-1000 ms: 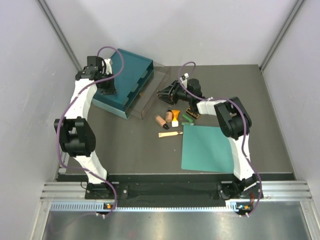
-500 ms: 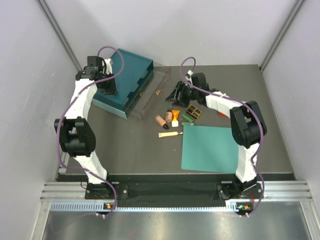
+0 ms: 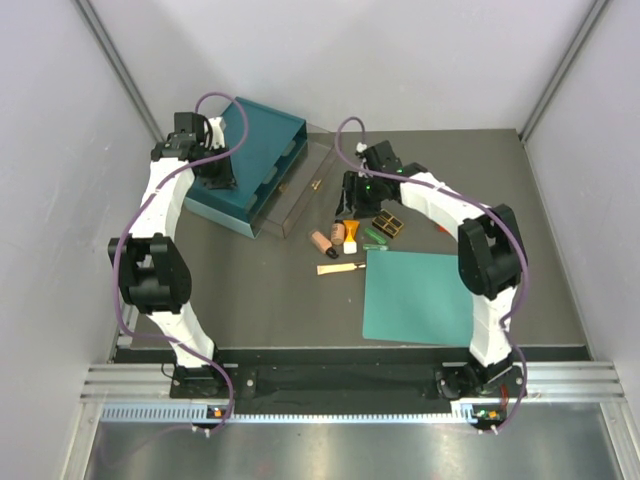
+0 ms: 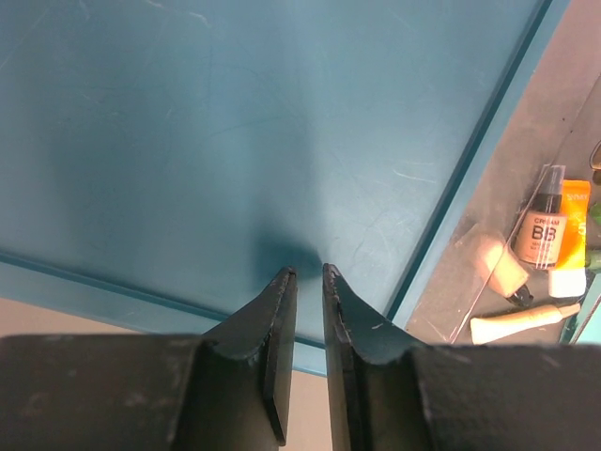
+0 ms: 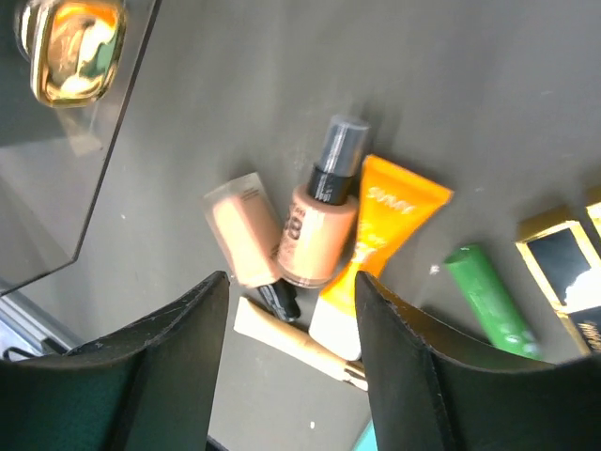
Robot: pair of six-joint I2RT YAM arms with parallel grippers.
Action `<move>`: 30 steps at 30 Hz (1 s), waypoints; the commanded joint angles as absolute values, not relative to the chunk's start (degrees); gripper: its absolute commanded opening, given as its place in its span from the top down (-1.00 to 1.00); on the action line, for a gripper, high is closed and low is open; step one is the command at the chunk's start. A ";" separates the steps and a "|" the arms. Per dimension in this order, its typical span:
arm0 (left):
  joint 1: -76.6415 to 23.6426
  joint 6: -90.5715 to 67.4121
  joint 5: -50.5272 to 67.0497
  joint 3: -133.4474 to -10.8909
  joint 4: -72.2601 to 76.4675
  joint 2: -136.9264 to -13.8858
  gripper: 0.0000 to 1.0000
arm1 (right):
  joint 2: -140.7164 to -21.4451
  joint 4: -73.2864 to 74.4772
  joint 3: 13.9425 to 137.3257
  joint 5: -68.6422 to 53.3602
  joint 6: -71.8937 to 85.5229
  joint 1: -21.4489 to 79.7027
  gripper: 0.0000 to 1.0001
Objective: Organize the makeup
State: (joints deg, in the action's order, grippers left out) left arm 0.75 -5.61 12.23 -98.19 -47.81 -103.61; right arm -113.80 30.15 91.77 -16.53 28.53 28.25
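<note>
The makeup lies in a cluster on the dark table. It holds two tan dark-capped bottles, an orange tube, a slim green tube, a dark palette and a beige stick. My right gripper hovers open just above the bottles with nothing between its fingers; from above it sits at the cluster's far edge. My left gripper hangs over the teal organizer box, its jaws a narrow gap apart and empty.
A clear tray juts from the organizer box, with a small gold handle on its front. A flat teal mat lies near the cluster. A small red thing sits right of the palette. Grey walls enclose the table.
My right gripper has pulled back right from the tray and opened wider over the makeup. The left jaws have parted slightly.
</note>
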 commanded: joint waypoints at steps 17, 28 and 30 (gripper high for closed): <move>0.62 -3.78 10.99 -94.22 -53.35 -105.12 0.49 | -124.71 38.67 101.33 -7.30 30.32 34.89 -0.04; 0.61 -4.13 10.28 -94.04 -53.35 -104.77 0.48 | -124.20 40.78 101.52 3.24 28.65 37.44 1.00; 0.53 -4.31 10.11 -93.87 -53.26 -104.59 0.49 | -121.22 40.43 100.20 5.17 27.60 37.35 1.00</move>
